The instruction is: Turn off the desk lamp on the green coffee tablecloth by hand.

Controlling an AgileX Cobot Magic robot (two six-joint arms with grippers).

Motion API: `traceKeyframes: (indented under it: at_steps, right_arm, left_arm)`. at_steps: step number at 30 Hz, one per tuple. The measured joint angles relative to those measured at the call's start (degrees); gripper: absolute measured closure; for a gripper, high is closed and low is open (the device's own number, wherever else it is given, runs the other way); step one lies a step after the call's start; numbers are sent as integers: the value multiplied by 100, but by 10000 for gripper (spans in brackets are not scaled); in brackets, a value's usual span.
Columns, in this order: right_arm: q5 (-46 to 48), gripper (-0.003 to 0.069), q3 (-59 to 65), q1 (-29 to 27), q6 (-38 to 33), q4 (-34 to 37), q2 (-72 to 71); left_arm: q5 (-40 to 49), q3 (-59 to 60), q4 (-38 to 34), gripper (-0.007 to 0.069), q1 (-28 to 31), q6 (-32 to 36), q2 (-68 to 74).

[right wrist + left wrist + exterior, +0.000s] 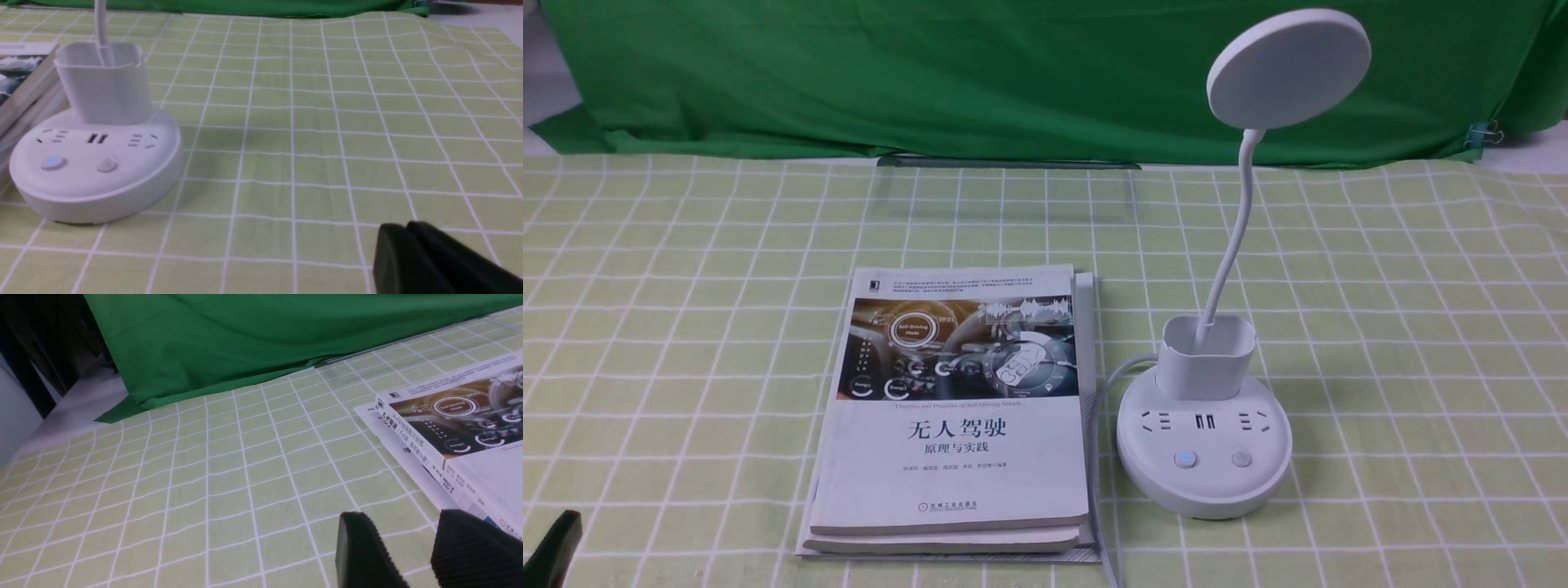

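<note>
The white desk lamp (pixel 1205 457) stands right of centre on the green coffee tablecloth (pixel 1421 327), its disc head (pixel 1288 69) raised on the gooseneck. Its round base has two buttons; the left button (pixel 1185 458) glows blue and the right button (pixel 1241 459) is unlit. The base also shows in the right wrist view (pixel 96 163). My right gripper (pixel 404 228) is shut and empty, low over the cloth, well to the right of the base. My left gripper (pixel 402 517) is open and empty near the books' left edge; only a black tip (pixel 551 551) shows in the front view.
A stack of books (pixel 956 408) lies just left of the lamp base, with the lamp's white cable (pixel 1104 490) running between them. A dark green backdrop cloth (pixel 1013 73) hangs along the far edge.
</note>
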Motion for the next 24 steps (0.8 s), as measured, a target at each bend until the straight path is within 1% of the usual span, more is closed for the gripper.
traceKeyframes:
  at_steps: [24]
  right_arm:
    - [5, 533, 0, 0, 0, 0, 0]
  left_arm:
    - [0, 0, 0, 382, 0, 0, 0]
